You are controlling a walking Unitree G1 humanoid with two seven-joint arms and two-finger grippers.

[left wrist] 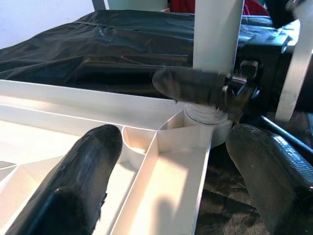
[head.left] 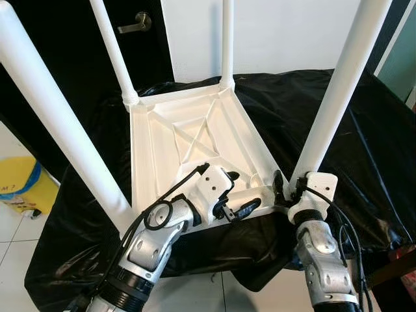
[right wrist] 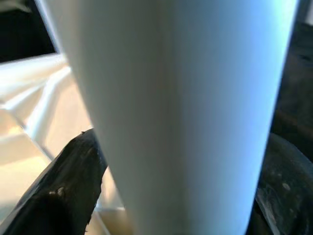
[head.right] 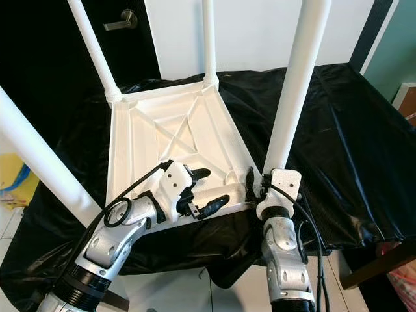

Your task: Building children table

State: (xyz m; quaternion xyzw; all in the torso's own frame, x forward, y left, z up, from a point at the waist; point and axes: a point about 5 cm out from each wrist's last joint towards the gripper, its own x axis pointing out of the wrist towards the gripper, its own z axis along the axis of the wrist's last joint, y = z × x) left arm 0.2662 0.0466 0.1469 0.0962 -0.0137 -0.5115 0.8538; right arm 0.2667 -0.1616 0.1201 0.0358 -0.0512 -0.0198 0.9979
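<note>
A white children's table top [head.left: 188,130] lies upside down on a black cloth, with its legs pointing up. My left gripper [head.left: 244,192] is open and straddles the near rim [left wrist: 166,161], one finger [left wrist: 78,171] inside the tray-like underside and the other outside. My right gripper [head.left: 290,185] is open around the base of the near right leg [head.left: 341,84], where it meets the corner socket. In the right wrist view that leg [right wrist: 186,98] stands between both fingers [right wrist: 63,196]. The near left leg [head.left: 58,123] and the two far legs [head.left: 114,49] stand upright in their corners.
The black cloth [head.left: 312,110] covers the whole work surface and hangs over its front edge. A yellow container [head.left: 19,185] stands on the tiled floor at the left. A dark door with a lever handle [head.left: 135,25] and a white wall are behind.
</note>
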